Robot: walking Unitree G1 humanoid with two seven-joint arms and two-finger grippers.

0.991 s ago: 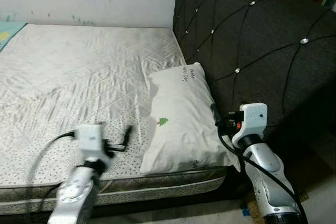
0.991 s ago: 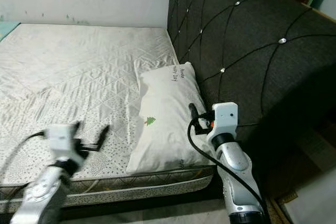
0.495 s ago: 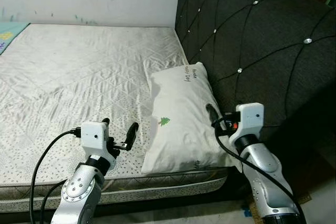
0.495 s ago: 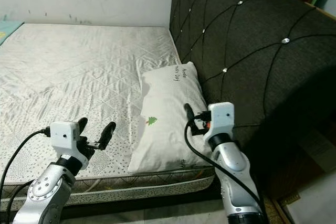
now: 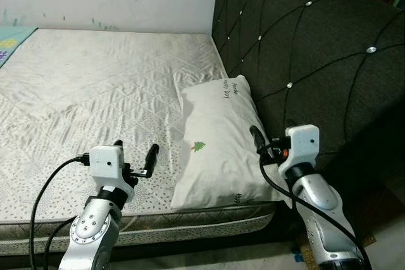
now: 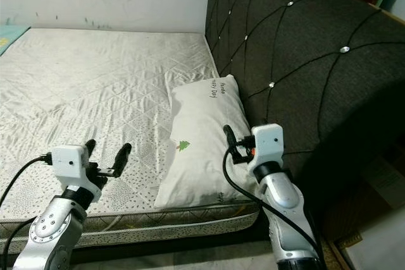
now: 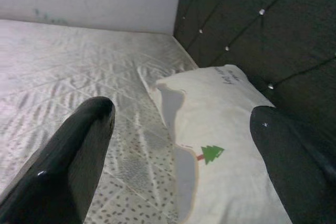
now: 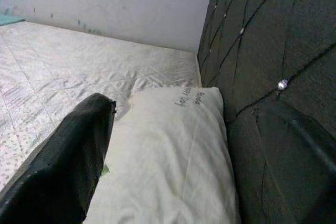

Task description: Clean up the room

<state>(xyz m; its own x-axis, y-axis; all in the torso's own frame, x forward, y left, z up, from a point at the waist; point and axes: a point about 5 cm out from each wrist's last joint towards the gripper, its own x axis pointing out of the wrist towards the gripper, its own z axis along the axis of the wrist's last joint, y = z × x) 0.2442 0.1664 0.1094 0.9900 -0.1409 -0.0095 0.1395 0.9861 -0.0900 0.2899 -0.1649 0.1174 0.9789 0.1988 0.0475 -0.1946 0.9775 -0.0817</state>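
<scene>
White pillow [image 5: 218, 140] on the bed [image 5: 95, 93] looks soft and light; pinch a corner. Left gripper [image 5: 134, 154] and right gripper [image 8: 194, 145] hover spread, empty.

pillow [image 5: 218, 147] print perhaps lettering, unreadable

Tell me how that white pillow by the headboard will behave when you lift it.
The pillow looks plump and soft, so it will probably sag and fold around a pinch rather than stay flat. It seems light for its bulk. Its smooth cover may slide on the quilted mattress if the left hand pushes it.
</scene>
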